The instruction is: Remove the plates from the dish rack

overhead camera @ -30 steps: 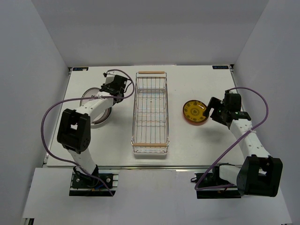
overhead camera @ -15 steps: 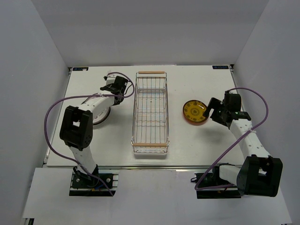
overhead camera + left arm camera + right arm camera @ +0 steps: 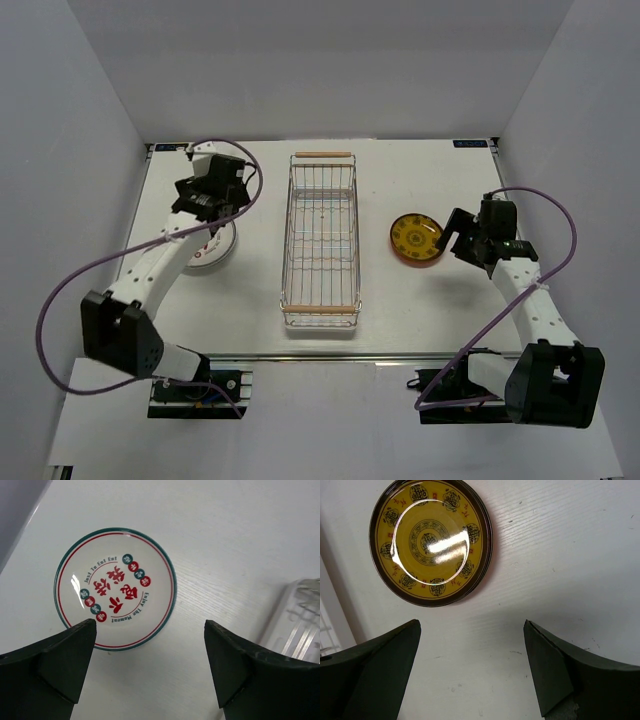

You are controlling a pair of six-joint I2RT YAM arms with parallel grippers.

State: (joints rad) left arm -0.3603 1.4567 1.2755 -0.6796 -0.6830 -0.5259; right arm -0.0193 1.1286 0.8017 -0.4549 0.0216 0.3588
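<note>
The dish rack (image 3: 320, 240) stands in the middle of the table with no plates in it; its corner (image 3: 302, 622) shows at the right of the left wrist view. A white plate with a dark-green rim and red lettering (image 3: 115, 589) lies flat on the table left of the rack (image 3: 213, 256), partly hidden by my left arm. My left gripper (image 3: 205, 200) (image 3: 150, 645) hovers above it, open and holding nothing. A yellow dotted plate (image 3: 416, 239) (image 3: 431, 542) lies right of the rack. My right gripper (image 3: 455, 240) (image 3: 472, 645) stands open just beside it, not touching.
The table's left edge and the grey wall (image 3: 20, 510) run close behind the white plate. The rack's wooden handles (image 3: 321, 155) (image 3: 320, 309) sit at its far and near ends. Purple cables (image 3: 70, 290) loop out from both arms.
My left gripper has opened, let go of the white plate and risen away from it, and the left arm has swung outward to the left. The right arm has not moved.
</note>
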